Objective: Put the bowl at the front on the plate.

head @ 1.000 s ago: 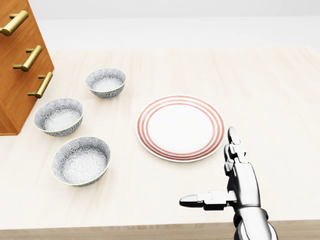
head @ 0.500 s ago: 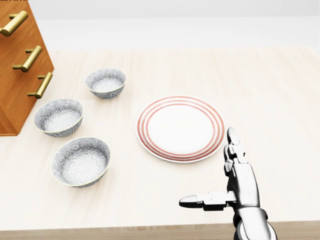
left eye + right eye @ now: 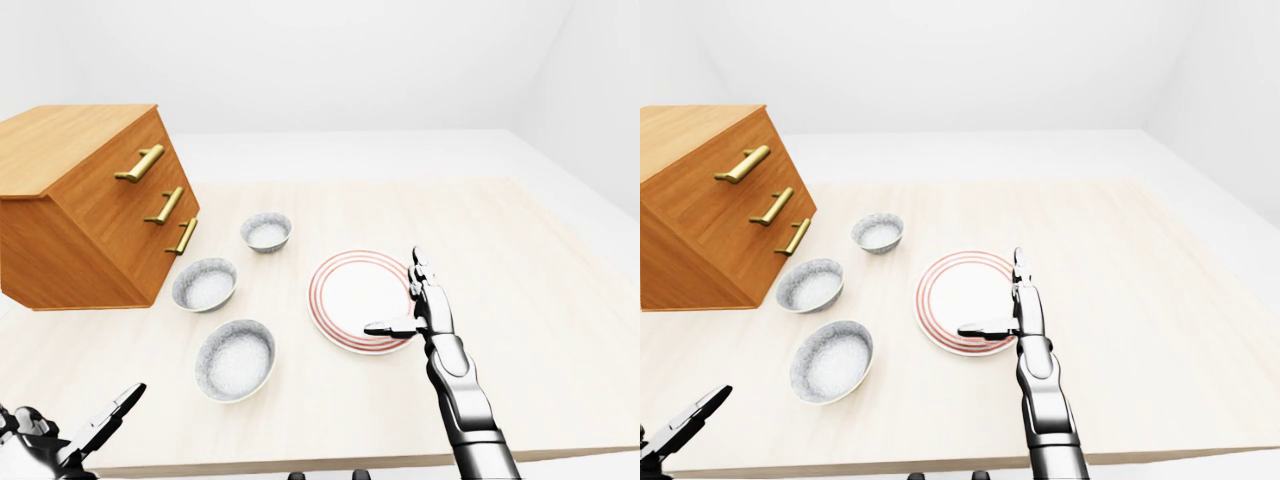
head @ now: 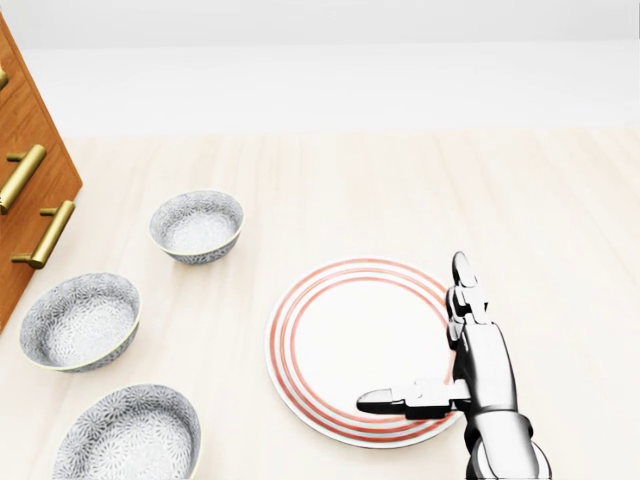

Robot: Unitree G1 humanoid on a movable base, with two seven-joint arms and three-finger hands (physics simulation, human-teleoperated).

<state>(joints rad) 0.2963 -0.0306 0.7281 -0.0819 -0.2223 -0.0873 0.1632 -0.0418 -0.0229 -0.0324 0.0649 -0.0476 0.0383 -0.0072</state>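
Nearest bowl [image 4: 125, 438] on counter [image 4: 560, 250], head view lower left, apart from plate [image 4: 340, 340]. Right hand [image 4: 484, 368] fingers spread, empty, overlapping plate's right rim. Left hand [image 3: 45, 445] fingers open, empty.

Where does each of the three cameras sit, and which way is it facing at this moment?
Head view: on the head, tilted steeply down at the table; plate, three bowls, drawer chest edge; only the right hand shows.
Left-eye view: on the head, facing out across the table to the white wall; the left hand also shows, bottom left.
Right-eye view: nearly the same, things shifted slightly left.
Shared: all show plate, bowls and the open right hand against the plate's right rim.
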